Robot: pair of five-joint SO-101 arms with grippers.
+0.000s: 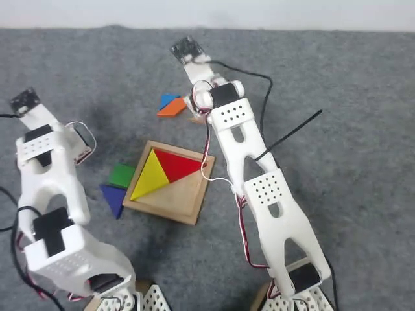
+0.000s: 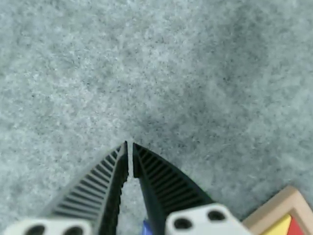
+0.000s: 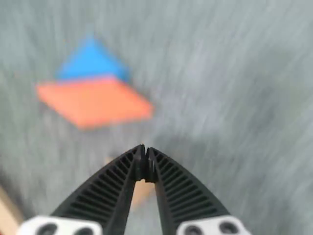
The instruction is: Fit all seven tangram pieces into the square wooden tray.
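The square wooden tray lies mid-table with a yellow triangle and a red triangle in it. A green square and a dark blue triangle lie against its left side. Farther back lie a light blue triangle and an orange parallelogram. My right gripper is shut just short of that orange parallelogram and light blue triangle, with a small tan piece on the mat under its fingers. My left gripper is shut over bare mat, beside the tray's corner.
Grey felt mat covers the table, with open room at the right and far left. The right arm stretches along the tray's right side, trailing a black cable. The left arm stands left of the loose pieces.
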